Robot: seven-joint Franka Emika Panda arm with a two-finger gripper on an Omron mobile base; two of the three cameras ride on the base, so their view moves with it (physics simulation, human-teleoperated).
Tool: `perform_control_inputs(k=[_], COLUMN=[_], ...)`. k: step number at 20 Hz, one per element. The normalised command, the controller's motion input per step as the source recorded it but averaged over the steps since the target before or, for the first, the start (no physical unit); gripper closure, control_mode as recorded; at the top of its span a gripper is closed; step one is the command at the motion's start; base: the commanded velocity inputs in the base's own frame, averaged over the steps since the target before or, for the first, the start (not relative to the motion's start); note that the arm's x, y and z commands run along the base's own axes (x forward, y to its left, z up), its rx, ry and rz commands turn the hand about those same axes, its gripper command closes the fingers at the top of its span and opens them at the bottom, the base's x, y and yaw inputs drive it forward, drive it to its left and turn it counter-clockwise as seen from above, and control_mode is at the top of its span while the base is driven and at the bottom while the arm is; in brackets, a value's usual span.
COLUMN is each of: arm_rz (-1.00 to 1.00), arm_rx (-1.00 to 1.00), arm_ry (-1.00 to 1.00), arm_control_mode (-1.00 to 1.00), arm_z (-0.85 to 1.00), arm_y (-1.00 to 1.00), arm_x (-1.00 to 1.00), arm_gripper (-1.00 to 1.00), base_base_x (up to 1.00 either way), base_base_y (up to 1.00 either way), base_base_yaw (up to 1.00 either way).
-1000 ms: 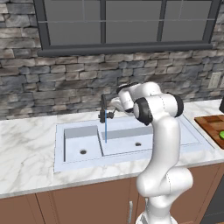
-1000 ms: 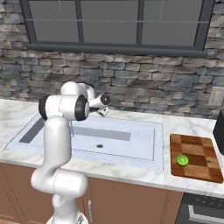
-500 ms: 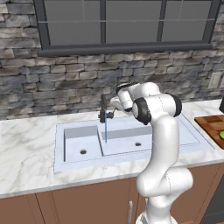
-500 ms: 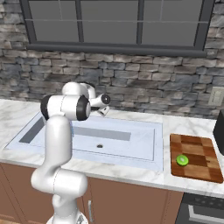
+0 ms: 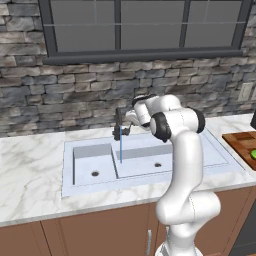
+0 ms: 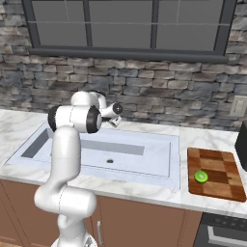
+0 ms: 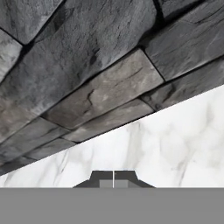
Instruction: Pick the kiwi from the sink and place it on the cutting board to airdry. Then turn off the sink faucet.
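The lime-green kiwi (image 6: 201,177) lies on the checkered brown cutting board (image 6: 219,166), right of the sink (image 6: 144,161); a sliver of the kiwi (image 5: 254,154) also shows on the board (image 5: 241,144) at the left base view's right edge. The dark sink faucet (image 5: 119,125) stands behind the double-basin sink (image 5: 200,150), and a thin blue stream of water (image 5: 121,149) runs from it. My gripper (image 5: 128,120) is just right of the faucet's top, at lever height. In the hand view its fingertips (image 7: 113,179) meet, shut on nothing, and face the stone wall.
White marble counter (image 5: 30,170) runs on both sides of the sink, with a grey stone wall (image 6: 159,91) and a window behind. A dark appliance (image 6: 241,144) stands at the board's far right. A wall outlet (image 6: 238,106) sits above the counter.
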Motion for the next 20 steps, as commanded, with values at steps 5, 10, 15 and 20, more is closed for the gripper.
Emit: perform_control_inputs(k=[5,10,15,20], arm_rz=[0.0,0.0,0.0,0.0], arm_rx=[0.0,0.0,0.0,0.0], arm_ry=[0.0,0.0,0.01,0.03], arm_control_mode=[-1.0,-1.0,-1.0,-1.0], arm_z=[-0.21,-0.18,-0.06,0.0], arm_y=[0.27,0.44,0.55,0.58], arm_x=[0.19,0.19,0.14,0.12], arm_gripper=[1.0,1.0,1.0,1.0], base_base_x=[0.0,0.0,0.0,0.0], base_base_y=[0.0,0.0,0.0,0.0], base_base_yaw=[0.0,0.0,0.0,0.0])
